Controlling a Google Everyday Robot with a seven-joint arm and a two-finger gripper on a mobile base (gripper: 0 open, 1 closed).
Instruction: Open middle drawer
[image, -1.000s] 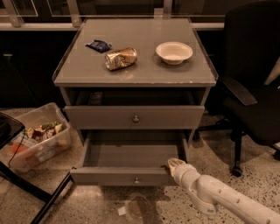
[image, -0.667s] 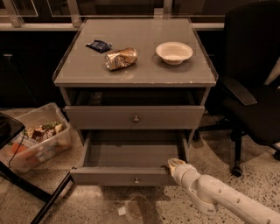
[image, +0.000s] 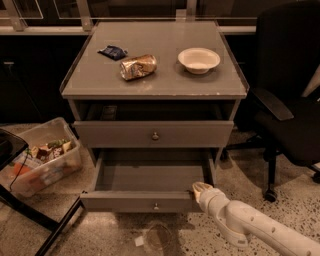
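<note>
- Middle drawer – stands pulled well out of the cabinet, its interior visible and its small round knob at the centre of the front
- Gripper – at the right end of that drawer's front, against the top edge; whether it is released or clenched cannot be told
- Arm: enters from the lower right corner
- Drawer above: front only slightly forward, dark gap above it
- Cabinet top: crushed can on its side, white bowl, dark blue packet
- Floor left: clear bin of packets
- Right: black office chair
</note>
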